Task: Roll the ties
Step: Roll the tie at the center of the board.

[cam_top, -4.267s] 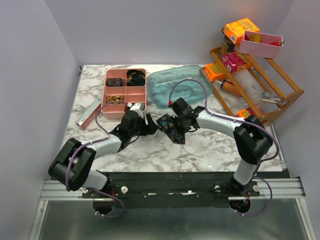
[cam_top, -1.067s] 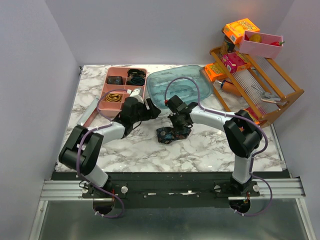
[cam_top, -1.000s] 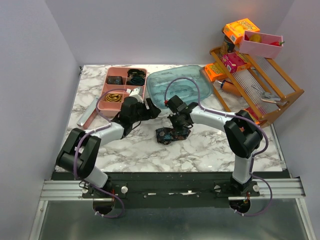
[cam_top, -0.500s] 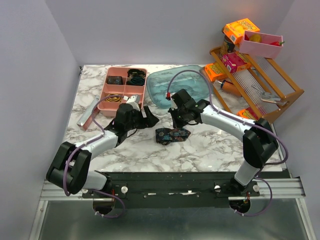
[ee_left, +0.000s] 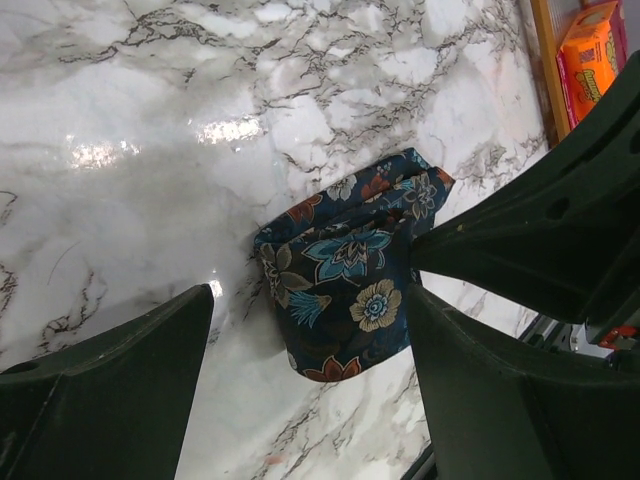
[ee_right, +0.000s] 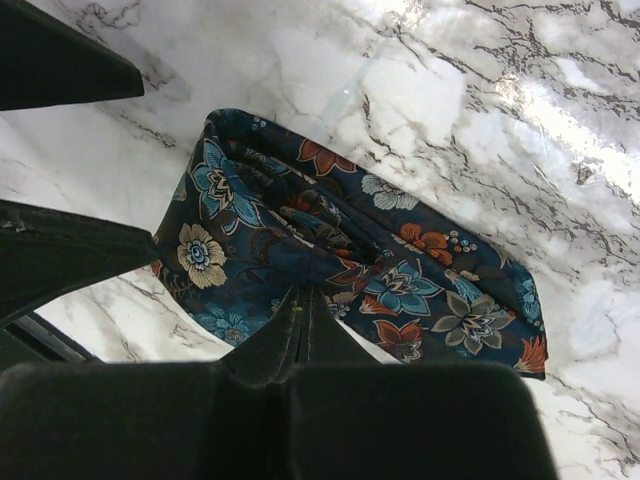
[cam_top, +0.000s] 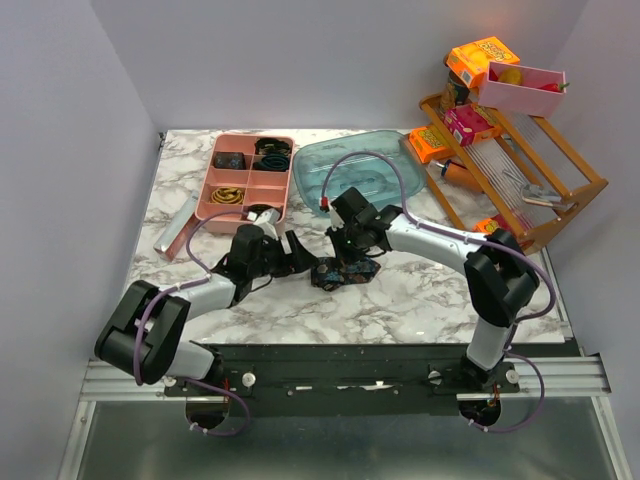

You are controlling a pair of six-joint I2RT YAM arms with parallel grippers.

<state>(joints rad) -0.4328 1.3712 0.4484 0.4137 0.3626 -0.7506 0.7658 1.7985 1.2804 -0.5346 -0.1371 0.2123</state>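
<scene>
The bundled tie (ee_left: 345,265) is just right of the wide-spread left tool (ee_left: 308,300) and touched by the closed right tool (ee_right: 300,300).

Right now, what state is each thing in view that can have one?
tie, loosely rolled into a short bundle, lying on the table.
left tool, open, both fingers at the left end of the tie.
right tool, shut, tips down on the tie.
pink tray, on the table, several compartments hold coiled items.
</scene>
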